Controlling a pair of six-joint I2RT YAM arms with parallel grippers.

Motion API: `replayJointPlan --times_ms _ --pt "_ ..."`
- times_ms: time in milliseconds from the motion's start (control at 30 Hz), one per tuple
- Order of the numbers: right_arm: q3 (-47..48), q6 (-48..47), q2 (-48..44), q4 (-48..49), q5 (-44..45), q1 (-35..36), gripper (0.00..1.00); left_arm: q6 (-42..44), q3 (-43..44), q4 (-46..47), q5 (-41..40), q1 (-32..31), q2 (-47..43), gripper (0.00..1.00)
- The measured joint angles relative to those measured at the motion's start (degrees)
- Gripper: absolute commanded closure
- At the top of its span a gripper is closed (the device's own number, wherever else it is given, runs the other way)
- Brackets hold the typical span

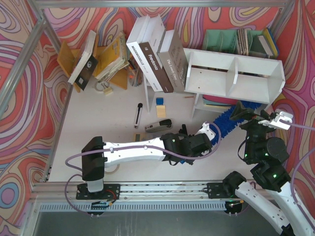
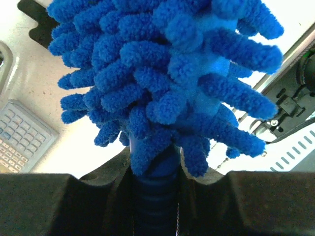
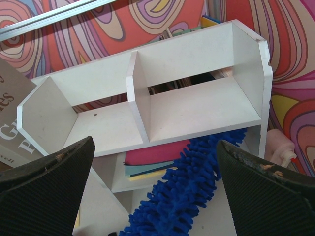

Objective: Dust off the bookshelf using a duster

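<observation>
The white bookshelf stands on legs at the back right, its two compartments open toward me; it also shows in the right wrist view. The blue duster is held slanted above the table in front of and partly under the shelf. My left gripper is shut on its ribbed handle, and the fluffy head fills the left wrist view. My right gripper is open above the duster's head, fingers wide apart and holding nothing.
Large books lean against the shelf's left end. A teal organiser stands behind it and an orange rack at back left. A stapler, pen, calculator and coloured folders lie nearby.
</observation>
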Motion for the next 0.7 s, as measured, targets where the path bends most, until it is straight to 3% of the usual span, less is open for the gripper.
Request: replayJointPlan --times_ms 133,433,700 --pt "-0.1 -0.2 0.0 0.5 0.0 0.0 0.01 0.1 -2.7 0.7 -1.4 0.1 -1.5 1.0" --pt "-0.1 -0.3 0.0 0.8 0.0 0.0 0.01 -2.4 -14.3 -0.9 -6.4 2.4 -14.1 1.0" --pt "-0.1 -0.3 0.0 0.8 0.0 0.0 0.01 -2.5 -11.2 -1.8 -5.5 2.6 -10.9 1.0"
